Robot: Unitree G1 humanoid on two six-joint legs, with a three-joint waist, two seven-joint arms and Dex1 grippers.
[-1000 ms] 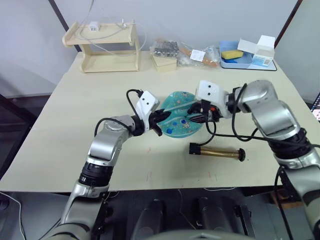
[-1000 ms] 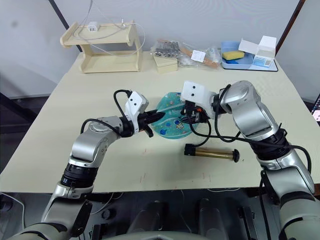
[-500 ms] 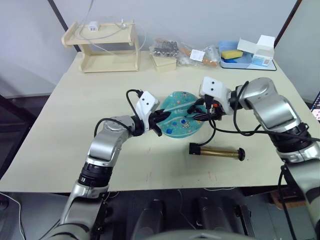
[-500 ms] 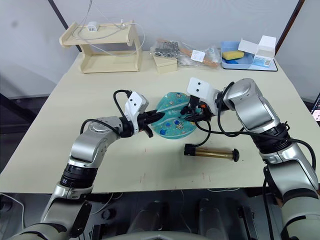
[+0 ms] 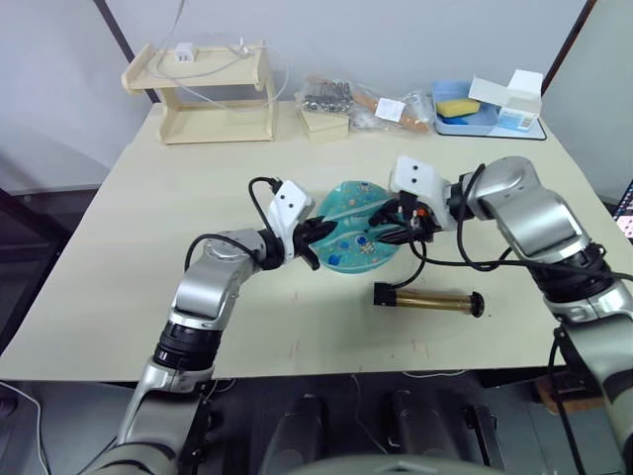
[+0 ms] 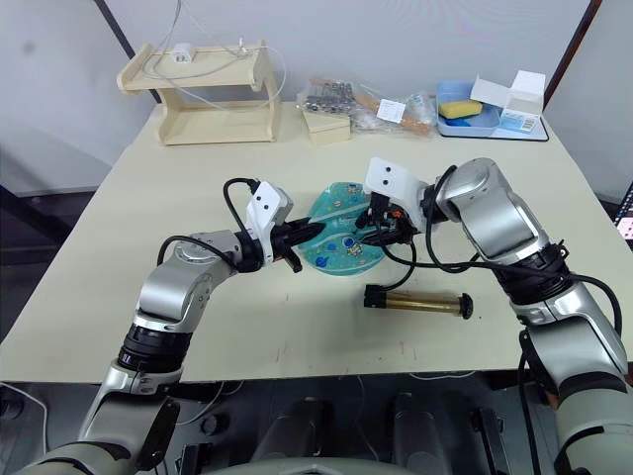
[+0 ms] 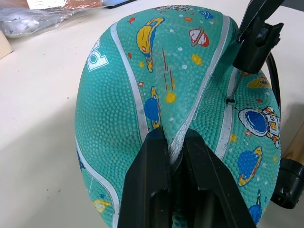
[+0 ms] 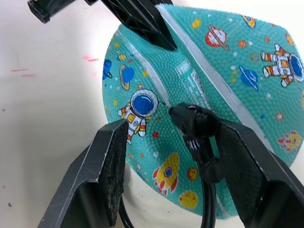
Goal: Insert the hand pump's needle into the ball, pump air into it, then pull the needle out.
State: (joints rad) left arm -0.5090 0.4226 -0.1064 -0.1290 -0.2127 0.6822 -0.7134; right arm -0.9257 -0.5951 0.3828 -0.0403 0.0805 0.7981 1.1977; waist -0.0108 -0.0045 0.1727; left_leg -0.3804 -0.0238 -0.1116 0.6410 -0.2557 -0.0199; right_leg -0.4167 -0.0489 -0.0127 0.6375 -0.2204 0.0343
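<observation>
The pump [image 5: 427, 298] lies on the desk [image 5: 148, 267] nearest the robot, untouched, its hose looping up to the right gripper [image 8: 171, 142]. Beyond it, mid-desk, the half-flat ball [image 5: 354, 227] is pinched by the left gripper [image 7: 172, 142], fingers closed on a fold of rubber. The right fingers stand wide apart, the needle [image 7: 232, 88] fitting loose between them, the pin tip at the valve hole.

To seat it well, I judge the left should hold the ball steady while the right closes on the fitting and pushes straight along the pin, not sideways.

How deep the pin sits is hard to tell; the valve is tiny.
</observation>
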